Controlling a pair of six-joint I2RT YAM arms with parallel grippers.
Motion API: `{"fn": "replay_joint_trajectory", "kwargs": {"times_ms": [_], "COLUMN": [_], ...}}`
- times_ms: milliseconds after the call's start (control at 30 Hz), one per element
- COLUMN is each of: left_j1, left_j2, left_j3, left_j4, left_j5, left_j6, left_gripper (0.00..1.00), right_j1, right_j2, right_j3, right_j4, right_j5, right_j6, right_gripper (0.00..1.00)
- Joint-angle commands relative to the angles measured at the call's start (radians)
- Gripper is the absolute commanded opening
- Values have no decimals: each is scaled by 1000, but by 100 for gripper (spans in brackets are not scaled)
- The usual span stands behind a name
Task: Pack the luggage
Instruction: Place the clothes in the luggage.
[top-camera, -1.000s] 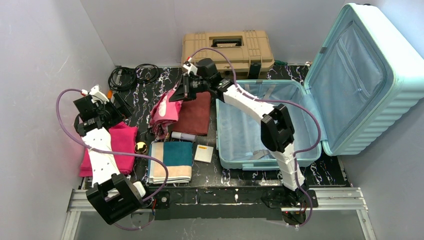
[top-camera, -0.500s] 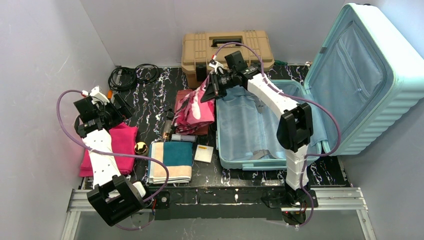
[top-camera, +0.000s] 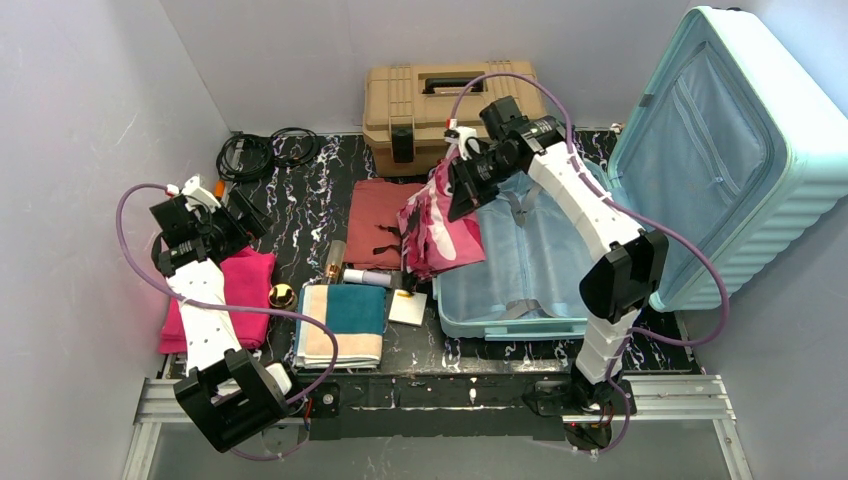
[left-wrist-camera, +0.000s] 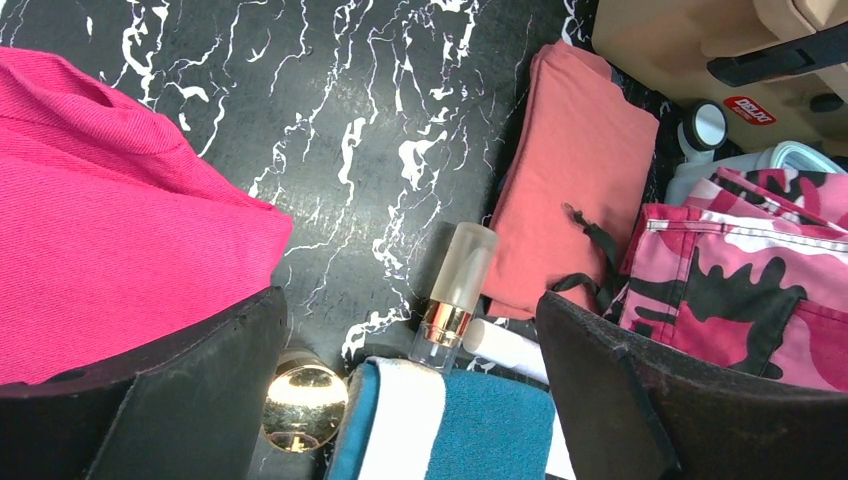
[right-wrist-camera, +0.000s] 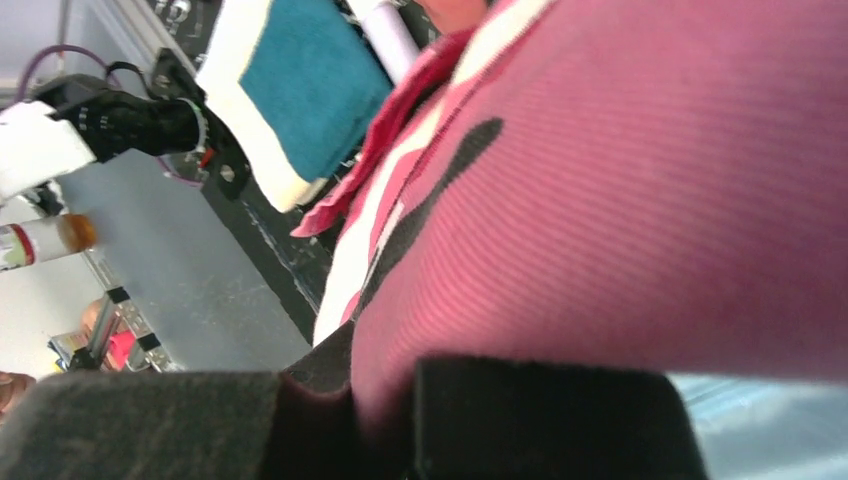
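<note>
At the near edge of the table (top-camera: 300, 200), a teal and cream towel (top-camera: 342, 322) is laid folded, with a small white card (top-camera: 407, 308) just to its right and a small gold round object (top-camera: 281, 295) just to its left. A magenta cloth (top-camera: 225, 300) is spread by the near left corner. Above it the left gripper (top-camera: 243, 213) is held with its fingers (left-wrist-camera: 170, 390) spread wide and nothing between them.

Just beyond the towel, a clear bottle with a frosted cap (left-wrist-camera: 455, 295) and a white tube (top-camera: 368, 276) are seen lying. Past them a rust-red folded cloth (top-camera: 378, 215) is laid flat.

The luggage (top-camera: 510, 325) is found on the right half of the table, lying open, its base flat with the lining up and its lid stood up on the right. The right gripper (top-camera: 458, 198) is raised by the left wall of the base. Its fingers (right-wrist-camera: 540, 420) are closed on a pink camouflage garment (top-camera: 435, 230), which is hung across that wall, partly over the table and partly over the lining.

At the far edge a tan toolbox (top-camera: 450, 95) is set, and a coil of black cable (top-camera: 262, 152) is placed by the far left corner.
</note>
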Motion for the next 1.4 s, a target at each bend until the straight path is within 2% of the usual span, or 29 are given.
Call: {"fn": "replay_joint_trajectory", "kwargs": {"times_ms": [0,267,700,1067,1367], "left_j1": [7,8,7,7,7], "left_j2": [-22,-29,-21,-11,-13], "left_j3": [-6,-19,-30,-54,-61], "left_j4": [9,18,44,71,84], "left_j5": [38,57,77,93,107], "left_j6": [-16,-22,-33,-41,-42], "left_gripper": [94,94,94,94,94], "right_j1": [-102,-305,-468,-594,-619], "right_j2": [-44,-31,72,163,87], "right_j3": [-26,-74,-167,-214,-323], "right_j4": [-76,-165,-292,-159,19], "right_j5": [50,44,145,283,404], "right_j6": [-106,-159,-354,-405,-311], "right_gripper": [1,1,1,1,1]}}
